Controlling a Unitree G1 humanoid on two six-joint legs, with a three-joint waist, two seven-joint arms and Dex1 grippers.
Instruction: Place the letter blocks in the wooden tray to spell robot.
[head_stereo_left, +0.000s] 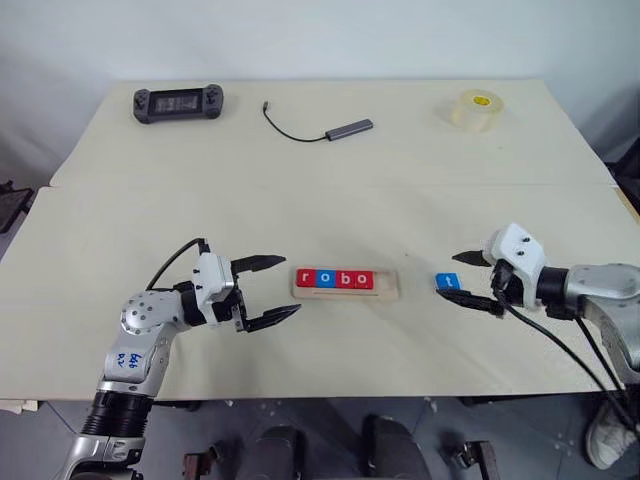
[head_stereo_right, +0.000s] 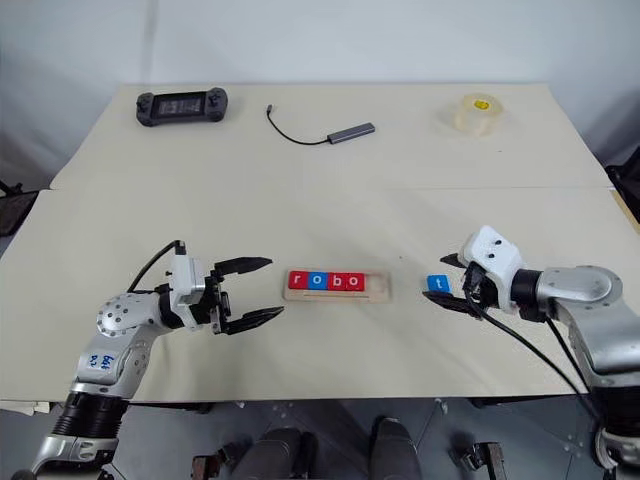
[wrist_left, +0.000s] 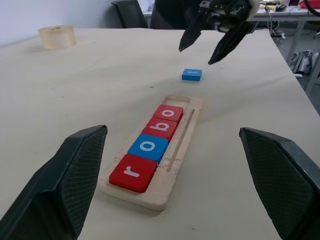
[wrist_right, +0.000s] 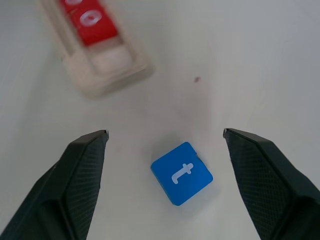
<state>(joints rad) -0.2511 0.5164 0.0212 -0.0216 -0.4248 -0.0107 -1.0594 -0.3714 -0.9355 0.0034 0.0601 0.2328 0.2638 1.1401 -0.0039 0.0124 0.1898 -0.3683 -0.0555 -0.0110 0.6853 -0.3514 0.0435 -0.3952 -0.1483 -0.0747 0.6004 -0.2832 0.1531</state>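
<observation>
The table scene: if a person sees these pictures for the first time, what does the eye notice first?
First comes the wooden tray near the table's front edge, between the two arms, with four letter blocks in it reading r, o, b, o and its last place empty. To its right the blue t block lies on the table, below the open fingers of the right gripper. The left gripper, also open, hangs left of the tray.

We are seeing bare bench (head_stereo_left: 330, 200) lying between the wooden tray (head_stereo_left: 390, 288) and the blue t block (head_stereo_left: 447, 282), with nothing standing between them. The tray's last slot is lying empty beside the block. The right end effector (head_stereo_left: 470, 280) is hovering above the block with fingers spread wide.
</observation>
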